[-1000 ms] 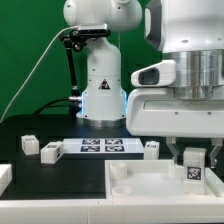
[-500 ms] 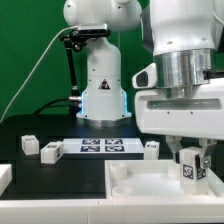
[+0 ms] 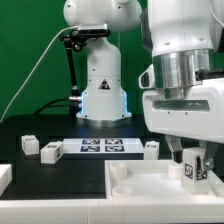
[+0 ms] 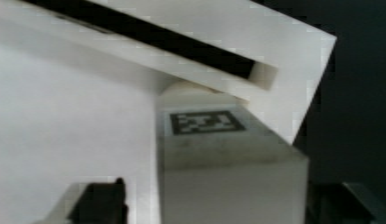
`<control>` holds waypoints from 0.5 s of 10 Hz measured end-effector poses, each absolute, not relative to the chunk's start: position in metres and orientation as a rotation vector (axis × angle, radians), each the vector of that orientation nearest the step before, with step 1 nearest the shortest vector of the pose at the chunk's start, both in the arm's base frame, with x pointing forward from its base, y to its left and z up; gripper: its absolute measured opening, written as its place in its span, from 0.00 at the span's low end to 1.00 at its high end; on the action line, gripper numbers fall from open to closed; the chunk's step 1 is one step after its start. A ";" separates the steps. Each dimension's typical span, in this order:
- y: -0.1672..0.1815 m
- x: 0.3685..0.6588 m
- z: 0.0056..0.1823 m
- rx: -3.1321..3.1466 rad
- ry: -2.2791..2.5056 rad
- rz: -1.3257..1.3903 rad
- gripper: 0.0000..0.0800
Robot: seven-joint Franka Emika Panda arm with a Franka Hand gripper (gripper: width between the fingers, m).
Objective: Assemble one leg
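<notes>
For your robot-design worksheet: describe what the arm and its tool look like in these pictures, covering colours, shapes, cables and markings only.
The arm is glossy white with rounded, bulbous joints on a blue-glowing base. A thin cable runs from a black mount near its top. The wrist is a ribbed silver cylinder above a boxy white tool body with a dark oval inset. The tool has short dark fingers. No markings are legible except a warning triangle on the base.

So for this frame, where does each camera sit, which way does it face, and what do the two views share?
Exterior view: low, off the arm, facing the arm's base across the table; shows the gripper opening around the leg over the panel.
Wrist view: on the wrist, looking along the fingers at the leg.
Shared: the tagged leg.
</notes>
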State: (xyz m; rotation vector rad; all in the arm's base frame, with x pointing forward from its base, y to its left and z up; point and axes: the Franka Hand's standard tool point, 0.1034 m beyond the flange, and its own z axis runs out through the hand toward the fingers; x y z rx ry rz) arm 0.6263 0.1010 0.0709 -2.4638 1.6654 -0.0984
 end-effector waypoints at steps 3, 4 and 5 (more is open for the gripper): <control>0.102 0.628 0.072 -2.693 1.288 -0.134 0.81; 0.103 0.628 0.072 -2.773 1.123 -0.148 0.81; 0.105 0.627 0.072 -2.838 0.966 -0.159 0.81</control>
